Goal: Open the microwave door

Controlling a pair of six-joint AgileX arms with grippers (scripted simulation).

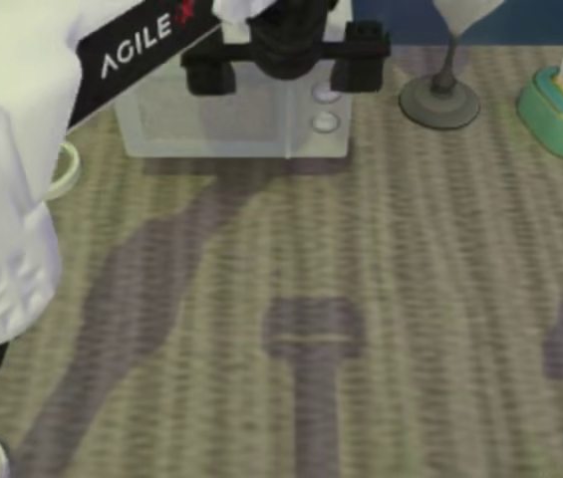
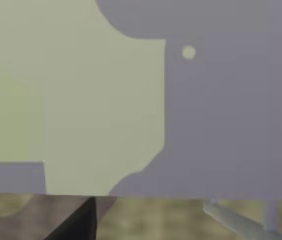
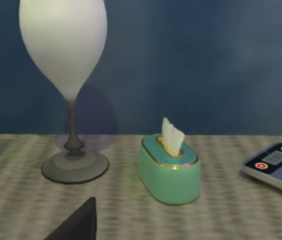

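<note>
The microwave (image 1: pixel 231 124) stands at the back of the table, left of centre, pale and boxy, with two round silver knobs (image 1: pixel 325 108) on the right of its front. The microwave door (image 1: pixel 206 124) lies flat against the front, left of the knobs. My left gripper (image 1: pixel 286 62) hovers over the microwave's top, open, its black fingers spread wide and holding nothing. The left wrist view is filled by the microwave's pale surface (image 2: pixel 96 100) with grey shadows across it. My right arm is outside the top view; its wrist view shows only one dark finger (image 3: pixel 81 222).
A tall wine glass (image 1: pixel 440 95) stands just right of the microwave. A green tissue box (image 1: pixel 560 105) sits at the back right, with a small scale (image 3: pixel 275 165) beyond it. White cup rims (image 1: pixel 62 169) show at the left edge under my left arm.
</note>
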